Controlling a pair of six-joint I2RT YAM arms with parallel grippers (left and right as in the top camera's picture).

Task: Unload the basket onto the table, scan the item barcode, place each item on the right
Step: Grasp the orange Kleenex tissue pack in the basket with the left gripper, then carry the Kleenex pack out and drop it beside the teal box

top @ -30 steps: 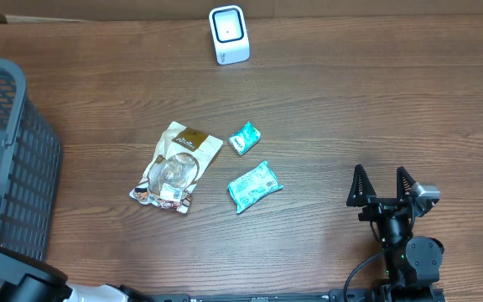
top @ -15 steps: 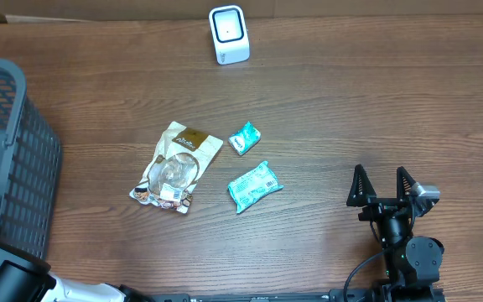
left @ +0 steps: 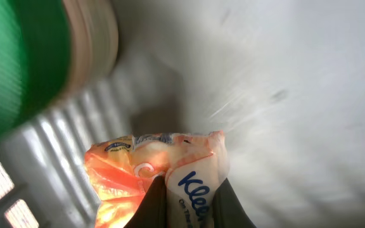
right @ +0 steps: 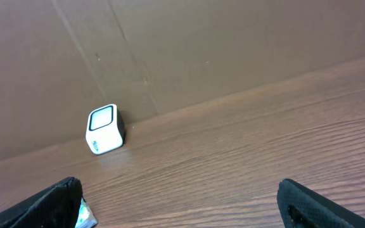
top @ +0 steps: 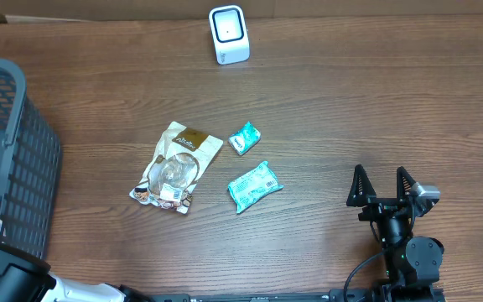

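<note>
In the left wrist view, my left gripper (left: pixel 190 191) is shut on an orange and white Kleenex tissue pack (left: pixel 147 155), with one end of the pack pinched between the two dark fingers (left: pixel 152 209). The pack hangs inside the grey basket (top: pixel 15 159), whose ribbed wall (left: pixel 62 145) shows beside it. No barcode shows on the pack. The white scanner (top: pixel 228 34) stands at the table's far edge and also appears in the right wrist view (right: pixel 104 128). My right gripper (top: pixel 381 180) stands open and holds nothing at the near right, well above the table (right: pixel 179 196).
A brown snack bag (top: pixel 174 166), a small teal packet (top: pixel 244 137) and a larger teal packet (top: pixel 254 186) lie mid-table. A blurred green object (left: pixel 18 63) with a tan rim sits close to the left wrist camera. A cardboard wall (right: pixel 201 44) backs the table.
My left gripper has closed onto the tissue pack inside the basket, and has shifted slightly sideways. The right arm has stayed still.
</note>
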